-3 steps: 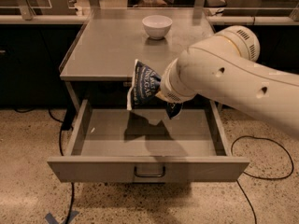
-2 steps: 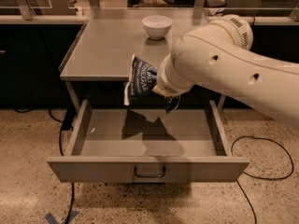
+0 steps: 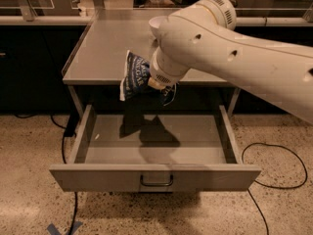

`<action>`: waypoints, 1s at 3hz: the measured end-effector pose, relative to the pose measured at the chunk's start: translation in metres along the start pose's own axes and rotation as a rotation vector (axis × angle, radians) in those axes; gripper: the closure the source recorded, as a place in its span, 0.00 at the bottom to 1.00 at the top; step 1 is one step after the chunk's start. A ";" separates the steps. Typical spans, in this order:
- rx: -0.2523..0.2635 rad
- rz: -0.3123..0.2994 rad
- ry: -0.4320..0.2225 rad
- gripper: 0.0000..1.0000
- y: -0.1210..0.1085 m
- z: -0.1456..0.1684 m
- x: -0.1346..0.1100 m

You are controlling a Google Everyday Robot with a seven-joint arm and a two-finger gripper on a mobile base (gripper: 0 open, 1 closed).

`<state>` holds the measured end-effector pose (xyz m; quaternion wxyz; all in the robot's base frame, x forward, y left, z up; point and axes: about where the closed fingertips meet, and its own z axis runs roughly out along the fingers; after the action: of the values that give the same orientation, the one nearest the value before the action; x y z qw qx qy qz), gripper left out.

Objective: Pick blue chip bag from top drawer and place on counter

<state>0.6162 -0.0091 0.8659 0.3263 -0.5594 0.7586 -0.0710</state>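
Observation:
The blue chip bag [image 3: 135,75] hangs in the air just in front of the counter's [image 3: 105,48] front edge, above the open top drawer [image 3: 151,176]. My gripper [image 3: 155,86] sits at the end of the big white arm and is shut on the bag's right side. The wrist and the bag hide most of it. The drawer is pulled fully out. Its floor shows only the shadows of the bag and the arm.
A white bowl [image 3: 154,26] stands at the back of the counter, half hidden behind my arm. Dark cabinets with pale tops [image 3: 39,20] run behind. Black cables [image 3: 274,180] lie on the speckled floor on both sides of the drawer.
The arm has moved the bag a little to the left, at about the same height. The arm now covers part of the bowl.

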 end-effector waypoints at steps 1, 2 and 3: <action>-0.014 -0.010 0.001 1.00 -0.005 0.013 -0.015; -0.026 -0.013 0.009 1.00 -0.010 0.026 -0.027; -0.034 -0.006 0.023 1.00 -0.018 0.036 -0.038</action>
<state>0.6569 0.0273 0.8622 0.3076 -0.5662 0.7619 -0.0656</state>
